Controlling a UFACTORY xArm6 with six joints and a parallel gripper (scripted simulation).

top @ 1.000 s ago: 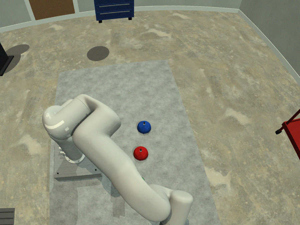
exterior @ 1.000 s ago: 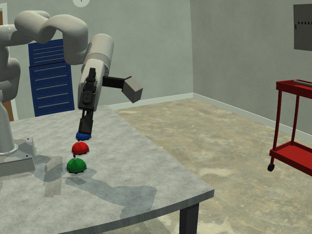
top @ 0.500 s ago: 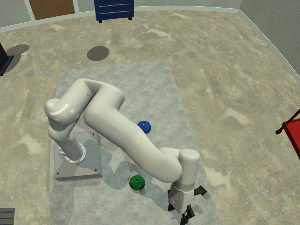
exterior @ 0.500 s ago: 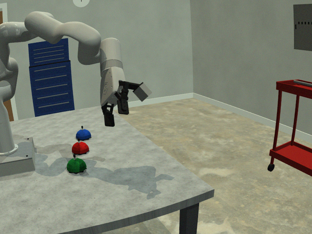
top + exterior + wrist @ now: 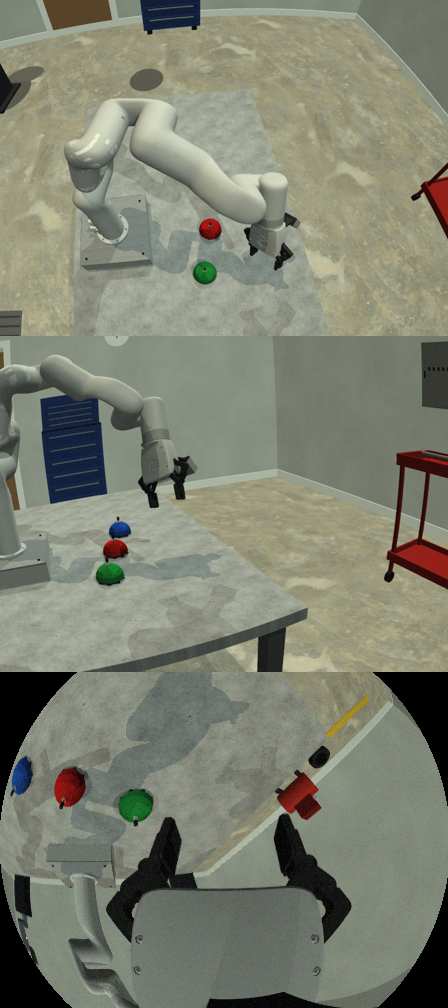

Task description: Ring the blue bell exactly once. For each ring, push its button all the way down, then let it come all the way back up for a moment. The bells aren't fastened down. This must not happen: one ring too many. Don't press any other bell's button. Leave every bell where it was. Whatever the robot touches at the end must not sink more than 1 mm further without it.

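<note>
Three bells stand in a row on the grey table. The blue bell (image 5: 119,528) is the farthest from the table's front edge, with its thin button stem up; the arm hides it in the overhead view. It also shows at the left edge of the wrist view (image 5: 22,775). The red bell (image 5: 210,229) is in the middle and the green bell (image 5: 204,272) is nearest the front. My gripper (image 5: 164,495) (image 5: 266,258) is open and empty. It hangs well above the table near its right edge, to the right of the bells and touching none.
The arm's base plate (image 5: 115,233) sits at the table's left. A red cart (image 5: 421,516) stands on the floor to the right. A blue drawer cabinet (image 5: 72,447) stands against the back wall.
</note>
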